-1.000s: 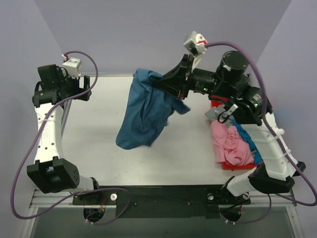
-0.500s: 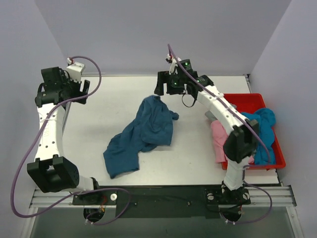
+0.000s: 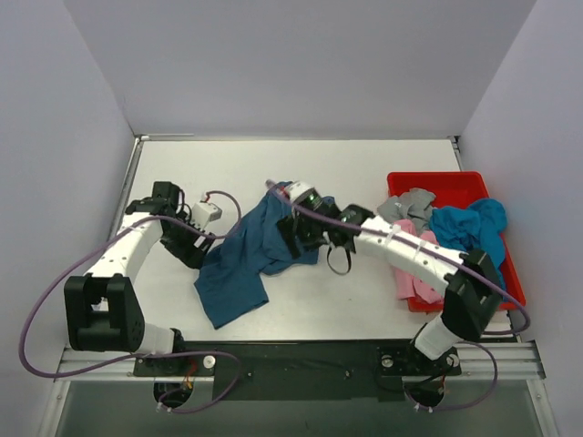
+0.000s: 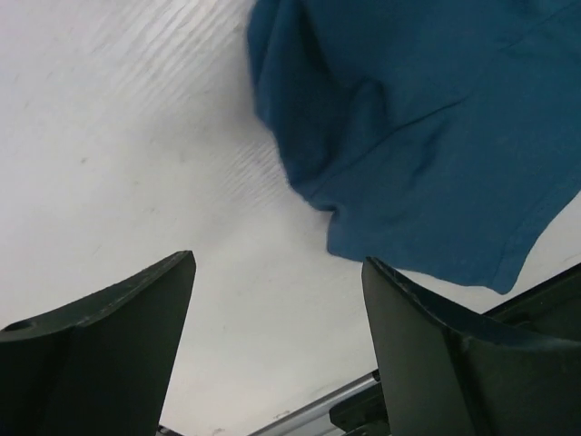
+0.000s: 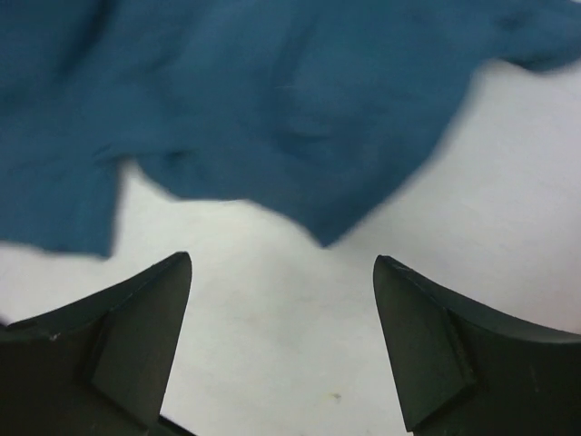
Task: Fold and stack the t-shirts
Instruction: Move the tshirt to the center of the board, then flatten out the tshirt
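A dark teal-blue t-shirt (image 3: 246, 264) lies crumpled on the white table, left of centre. My left gripper (image 3: 199, 255) hangs low at its left edge, open, with only bare table between the fingers; in the left wrist view the shirt (image 4: 418, 136) fills the upper right, ahead of the gripper (image 4: 277, 263). My right gripper (image 3: 290, 244) is low at the shirt's right side, also open and empty. The right wrist view shows the shirt's hem (image 5: 272, 100) just beyond the gripper (image 5: 281, 259). Turquoise (image 3: 469, 228), pink (image 3: 410, 273) and grey (image 3: 408, 207) t-shirts are heaped at the tray.
A red plastic tray (image 3: 428, 177) stands at the table's right edge, with the pink shirt spilling over its near left side. Purple walls close in the left, back and right. Cables loop beside both arms.
The right gripper let go of the teal-blue shirt, which dropped from the air onto the table. Both arms then came down to the shirt, the left from the far left corner.
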You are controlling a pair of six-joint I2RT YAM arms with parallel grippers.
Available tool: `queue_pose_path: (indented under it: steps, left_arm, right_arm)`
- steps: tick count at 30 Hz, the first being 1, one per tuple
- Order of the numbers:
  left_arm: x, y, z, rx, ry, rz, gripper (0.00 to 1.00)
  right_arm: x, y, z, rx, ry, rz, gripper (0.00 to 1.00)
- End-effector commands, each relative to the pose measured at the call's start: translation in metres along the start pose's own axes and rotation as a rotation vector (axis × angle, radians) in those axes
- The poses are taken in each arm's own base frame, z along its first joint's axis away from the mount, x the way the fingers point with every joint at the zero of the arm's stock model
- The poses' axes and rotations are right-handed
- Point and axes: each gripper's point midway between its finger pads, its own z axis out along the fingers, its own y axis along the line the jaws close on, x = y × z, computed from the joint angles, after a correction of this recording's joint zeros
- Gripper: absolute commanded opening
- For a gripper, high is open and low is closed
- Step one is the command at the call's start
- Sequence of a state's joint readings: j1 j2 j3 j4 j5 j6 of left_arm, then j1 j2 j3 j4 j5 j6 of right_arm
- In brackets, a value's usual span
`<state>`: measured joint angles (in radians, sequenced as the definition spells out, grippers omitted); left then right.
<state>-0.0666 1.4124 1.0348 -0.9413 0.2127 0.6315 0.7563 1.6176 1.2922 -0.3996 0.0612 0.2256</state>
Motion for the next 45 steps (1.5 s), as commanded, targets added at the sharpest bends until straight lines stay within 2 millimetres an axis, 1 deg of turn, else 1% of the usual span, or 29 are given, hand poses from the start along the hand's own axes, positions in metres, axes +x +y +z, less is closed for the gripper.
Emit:
queue_pose_path:
  steps: [1, 2, 3, 4, 5, 6, 7, 9, 15, 20, 21, 24, 25, 26, 29, 31, 32, 33, 34, 35, 36, 37, 38, 40, 41, 42, 43, 44, 45]
  left_arm:
    - [-0.005, 0.053, -0.024, -0.112, -0.145, -0.228, 0.86]
    - [-0.004, 0.077, -0.039, -0.136, -0.218, -0.348, 0.87]
    - [0.0, 0.09, -0.042, -0.163, -0.218, -0.394, 0.87]
    - [0.006, 0.1, -0.045, -0.222, -0.187, -0.418, 0.87]
    - [0.007, 0.104, -0.044, -0.236, -0.184, -0.422, 0.87]
    - [0.006, 0.105, -0.044, -0.24, -0.189, -0.435, 0.87]
    - [0.005, 0.106, -0.044, -0.244, -0.197, -0.443, 0.88]
    - [0.004, 0.108, -0.046, -0.263, -0.205, -0.462, 0.88]
    - [0.005, 0.11, -0.054, -0.301, -0.215, -0.471, 0.88]
    - [0.003, 0.11, -0.06, -0.309, -0.224, -0.473, 0.88]
    - [0.001, 0.111, -0.062, -0.312, -0.228, -0.468, 0.88]
    - [-0.002, 0.111, -0.067, -0.31, -0.242, -0.454, 0.88]
    - [-0.005, 0.111, -0.069, -0.31, -0.252, -0.44, 0.88]
    - [-0.008, 0.113, -0.072, -0.316, -0.265, -0.429, 0.88]
    - [-0.015, 0.119, -0.082, -0.336, -0.286, -0.413, 0.88]
    - [-0.022, 0.122, -0.093, -0.348, -0.304, -0.4, 0.88]
    - [-0.029, 0.124, -0.103, -0.356, -0.325, -0.387, 0.88]
    - [-0.032, 0.126, -0.109, -0.361, -0.333, -0.373, 0.88]
    - [-0.04, 0.126, -0.12, -0.366, -0.354, -0.354, 0.88]
    - [-0.044, 0.127, -0.126, -0.37, -0.364, -0.327, 0.88]
    - [-0.053, 0.128, -0.139, -0.38, -0.393, -0.298, 0.88]
    - [-0.057, 0.129, -0.145, -0.388, -0.409, -0.286, 0.88]
    - [-0.068, 0.13, -0.158, -0.402, -0.447, -0.257, 0.88]
    - [-0.086, 0.132, -0.174, -0.436, -0.484, -0.23, 0.88]
    - [-0.101, 0.125, -0.176, -0.438, -0.493, -0.194, 0.88]
    - [-0.107, 0.13, -0.186, -0.493, -0.492, -0.18, 0.88]
    - [-0.123, 0.12, -0.184, -0.507, -0.49, -0.13, 0.88]
    - [-0.133, 0.114, -0.182, -0.513, -0.489, -0.095, 0.89]
    - [-0.151, 0.097, -0.175, -0.495, -0.497, -0.034, 0.89]
  right_arm:
    - [0.042, 0.114, -0.018, -0.351, -0.118, -0.507, 0.76]
    - [0.058, 0.142, -0.021, -0.403, -0.139, -0.617, 0.76]
    - [0.061, 0.151, -0.019, -0.406, -0.158, -0.715, 0.76]
    - [0.067, 0.173, -0.019, -0.438, -0.156, -0.777, 0.77]
    - [0.057, 0.19, -0.024, -0.477, -0.166, -0.82, 0.77]
    - [0.074, 0.202, -0.008, -0.5, -0.094, -0.858, 0.77]
    - [0.069, 0.217, -0.002, -0.511, -0.071, -0.875, 0.76]
    - [0.075, 0.232, 0.015, -0.528, -0.021, -0.917, 0.76]
    - [0.092, 0.242, 0.055, -0.542, 0.036, -0.968, 0.77]
    - [0.106, 0.236, 0.076, -0.524, 0.138, -0.982, 0.75]
    - [0.112, 0.234, 0.082, -0.511, 0.166, -0.978, 0.7]
    - [0.12, 0.234, 0.085, -0.534, 0.205, -0.939, 0.22]
    - [0.119, 0.238, 0.081, -0.57, 0.205, -0.921, 0.17]
    - [0.112, 0.243, 0.078, -0.583, 0.19, -0.896, 0.03]
    - [0.073, 0.255, 0.06, -0.599, 0.128, -0.827, 0.0]
    - [0.03, 0.267, 0.036, -0.62, 0.053, -0.745, 0.0]
    - [-0.001, 0.277, 0.018, -0.64, -0.013, -0.675, 0.0]
    - [-0.03, 0.275, -0.001, -0.652, -0.076, -0.621, 0.0]
    - [-0.064, 0.276, -0.031, -0.668, -0.15, -0.528, 0.0]
    - [-0.088, 0.264, -0.039, -0.649, -0.195, -0.471, 0.0]
    - [-0.117, 0.256, -0.07, -0.654, -0.258, -0.367, 0.0]
    - [-0.139, 0.232, -0.075, -0.604, -0.299, -0.298, 0.0]
    - [-0.157, 0.216, -0.1, -0.598, -0.351, -0.224, 0.0]
    - [-0.189, 0.147, -0.113, -0.486, -0.417, -0.054, 0.0]
    - [-0.185, 0.126, -0.109, -0.448, -0.399, 0.017, 0.0]
    - [-0.199, 0.084, -0.127, -0.397, -0.456, 0.099, 0.0]
    - [-0.188, 0.059, -0.114, -0.345, -0.427, 0.162, 0.0]
    - [-0.194, 0.02, -0.131, -0.288, -0.484, 0.235, 0.0]
    - [-0.174, -0.001, -0.113, -0.252, -0.436, 0.307, 0.0]
